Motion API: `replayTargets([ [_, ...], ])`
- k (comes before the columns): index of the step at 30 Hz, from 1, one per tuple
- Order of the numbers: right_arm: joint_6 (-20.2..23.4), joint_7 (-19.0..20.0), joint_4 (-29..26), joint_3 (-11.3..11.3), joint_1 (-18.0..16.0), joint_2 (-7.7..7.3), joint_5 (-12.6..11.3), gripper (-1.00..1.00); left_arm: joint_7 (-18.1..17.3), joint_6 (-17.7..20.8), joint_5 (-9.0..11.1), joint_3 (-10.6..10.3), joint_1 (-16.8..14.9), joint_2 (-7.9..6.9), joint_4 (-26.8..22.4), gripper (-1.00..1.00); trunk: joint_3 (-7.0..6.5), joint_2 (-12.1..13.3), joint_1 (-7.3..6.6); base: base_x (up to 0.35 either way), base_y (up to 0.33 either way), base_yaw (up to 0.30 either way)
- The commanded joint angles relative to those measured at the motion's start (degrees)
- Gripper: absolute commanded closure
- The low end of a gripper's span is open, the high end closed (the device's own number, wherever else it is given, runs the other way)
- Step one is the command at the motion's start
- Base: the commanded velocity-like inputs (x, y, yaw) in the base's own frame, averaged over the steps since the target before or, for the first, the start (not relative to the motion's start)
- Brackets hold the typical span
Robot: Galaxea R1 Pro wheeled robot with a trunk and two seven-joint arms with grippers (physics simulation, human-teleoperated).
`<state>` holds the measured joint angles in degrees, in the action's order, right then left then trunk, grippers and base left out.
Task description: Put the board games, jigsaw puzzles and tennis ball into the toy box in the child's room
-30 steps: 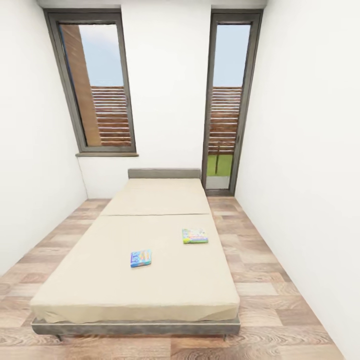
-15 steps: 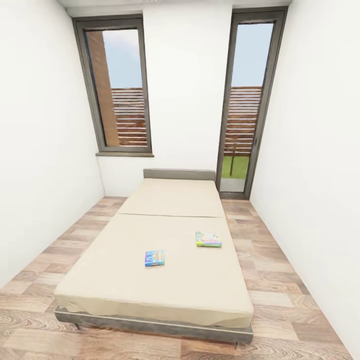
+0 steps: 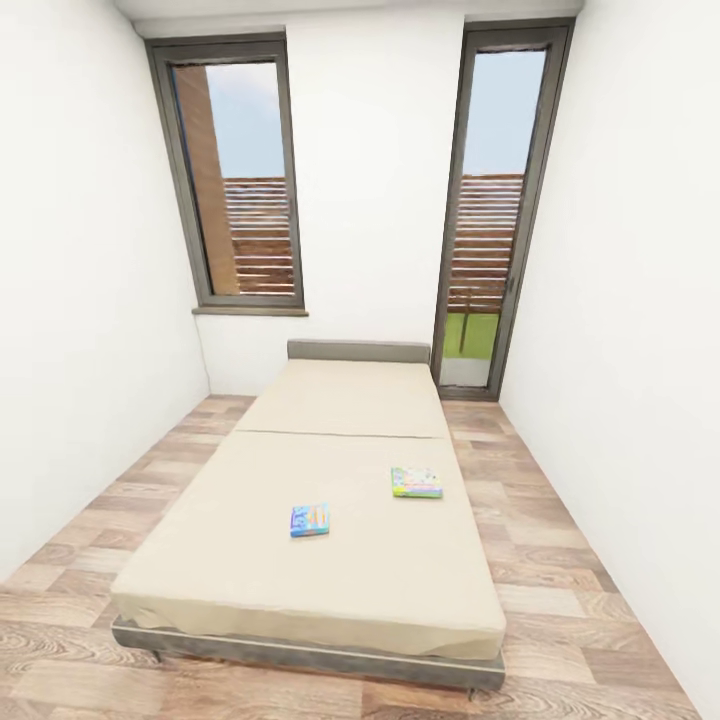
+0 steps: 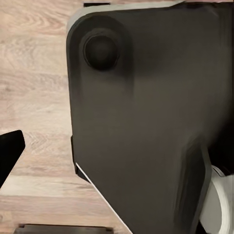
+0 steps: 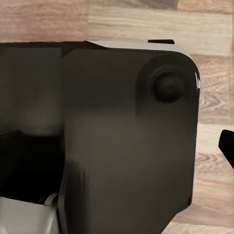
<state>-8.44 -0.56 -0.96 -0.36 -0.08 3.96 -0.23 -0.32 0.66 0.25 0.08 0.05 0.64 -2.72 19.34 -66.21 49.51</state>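
Note:
The bed [image 3: 250, 560], with its beige mattress and dark grey frame, stands lengthwise in front of me in the head view. Two board games lie flat on its near half. The mostly blue one [image 3: 310, 520] is near the middle, and the green and white one [image 3: 417, 482] is further back to the right. The table, toy box, puzzles and tennis ball are out of view. A dark fingertip [image 4: 9, 155] of my left gripper sits at the edge of the left wrist view. The right wrist view catches a fingertip [image 5: 228, 146] the same way, with nothing held.
White walls close in on both sides. Strips of wooden floor [image 3: 570, 560] run along each side of the bed. A window [image 3: 235, 180] and a tall glass door [image 3: 495, 220] are in the far wall. Both wrist views look down on my dark base [image 4: 146, 122] over the floor.
The head view has shifted, so the bed and both games now sit further right and slightly lower in it. The games have not moved on the mattress.

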Motion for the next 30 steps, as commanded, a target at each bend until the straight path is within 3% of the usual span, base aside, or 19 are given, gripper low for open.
replayTargets([
  [1,-0.29,-0.06,-0.01,-0.03,-0.01,0.03,-0.03,-1.00,-0.03,0.08,0.02,0.01,0.00,-0.02,-0.45,-1.00,-0.13,0.38,-0.22,0.000,0.000,0.000],
  [11,-0.61,-0.06,-0.81,-0.08,-0.01,0.30,0.04,-1.00,-0.50,0.62,0.02,0.00,-0.62,-0.96,-8.59,-1.00,-1.93,4.39,-2.42,0.000,0.000,0.000],
  [16,0.29,-0.02,-5.47,-0.47,-0.01,0.34,-0.42,-1.00,-0.65,0.72,0.02,0.07,-2.96,-1.40,-11.00,-1.00,-2.82,6.40,-3.52,0.000,0.000,0.000],
  [21,3.41,0.02,-10.61,-2.51,-0.23,0.03,-2.64,-1.00,-0.68,1.37,0.06,0.09,-7.15,-1.55,-11.67,-1.00,-3.72,8.40,-4.62,0.000,0.000,0.000],
  [25,9.39,0.03,-17.44,-3.18,-0.71,-0.28,-3.43,-1.00,-0.66,4.24,0.14,0.13,-11.28,-1.61,-11.86,-1.00,-4.44,10.01,-5.49,0.000,0.000,0.000],
  [30,22.43,0.01,-33.21,-3.69,-0.82,-0.09,-3.75,-1.00,-0.72,10.30,0.50,0.26,-18.19,-1.59,-12.01,-1.00,-5.34,12.01,-6.59,0.000,0.000,0.000],
])
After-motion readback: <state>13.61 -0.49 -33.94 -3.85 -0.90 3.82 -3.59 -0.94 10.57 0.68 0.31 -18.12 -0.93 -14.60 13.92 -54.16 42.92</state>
